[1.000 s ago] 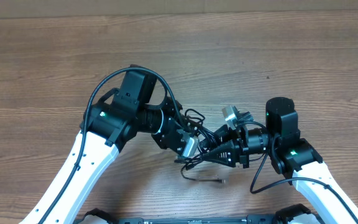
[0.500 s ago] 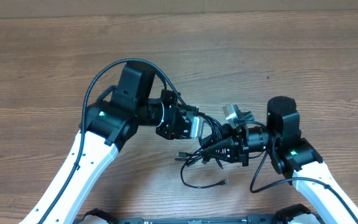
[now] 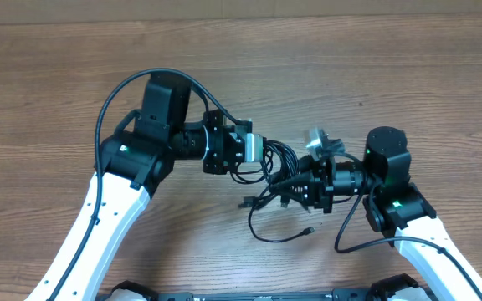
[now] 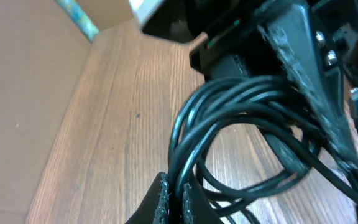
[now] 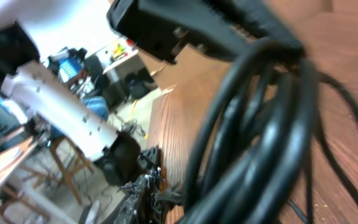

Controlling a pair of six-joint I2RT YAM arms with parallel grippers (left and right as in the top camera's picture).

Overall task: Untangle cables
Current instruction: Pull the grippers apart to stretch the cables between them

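Observation:
The cables (image 3: 279,160) are thin black cords bunched between my two grippers, and a loose loop (image 3: 268,235) hangs above the table with a small plug tip (image 3: 310,228). My left gripper (image 3: 262,154) is shut on several strands (image 4: 185,155), which are pinched between its fingers (image 4: 161,200). My right gripper (image 3: 294,190) faces it from the right, its fingers (image 4: 316,93) clamped around the same bundle. In the right wrist view the blurred strands (image 5: 260,130) fill the frame beside one finger (image 5: 140,193).
Brown wooden table (image 3: 392,75) all around. Both white arms reach in from the front edge, the left (image 3: 111,209) and the right (image 3: 417,242). A thick black wire (image 3: 120,92) arches over the left arm. Cardboard (image 4: 23,74) borders the table's far side.
My left gripper has pulled toward the table's far side with its strands, stretching the bundle. The right gripper's jaws have narrowed on the cables. The loose loop has moved rightward.

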